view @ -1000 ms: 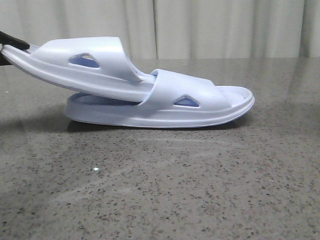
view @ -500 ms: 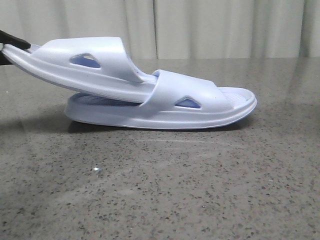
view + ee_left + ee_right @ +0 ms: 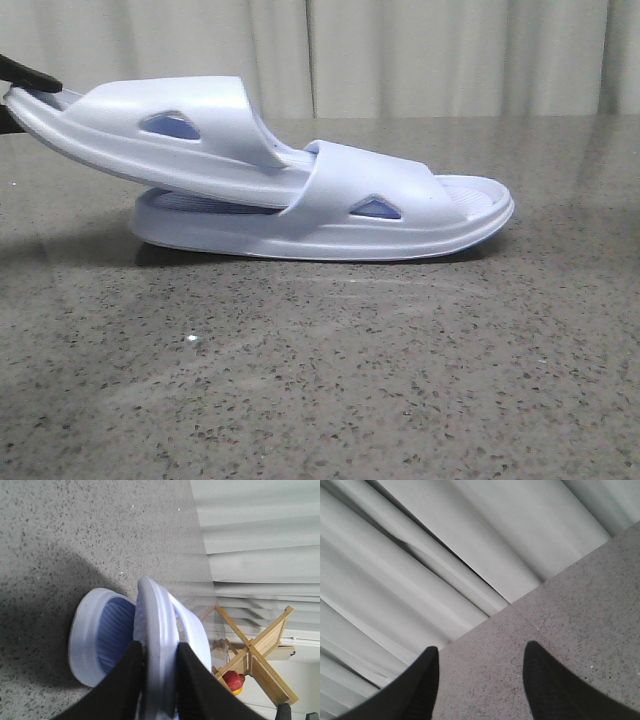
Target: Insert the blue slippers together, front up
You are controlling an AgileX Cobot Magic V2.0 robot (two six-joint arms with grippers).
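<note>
Two pale lavender-blue slippers lie nested on the grey speckled table. The lower slipper (image 3: 400, 215) rests flat with its toe to the right. The upper slipper (image 3: 170, 135) has its heel pushed under the lower one's strap and its toe raised to the left. My left gripper (image 3: 20, 85) is shut on that raised toe at the left edge of the front view; in the left wrist view both black fingers (image 3: 132, 680) clamp the toe's sole (image 3: 159, 645). My right gripper (image 3: 480, 680) is open and empty over bare table, and out of the front view.
A pleated pale curtain (image 3: 400, 50) hangs behind the table's far edge. In the left wrist view a wooden rack (image 3: 260, 650) with a red and yellow object (image 3: 232, 681) stands beyond the table.
The nested pair has shifted slightly to the right on the table, pushed by the held slipper. The right gripper's motion cannot be judged.
</note>
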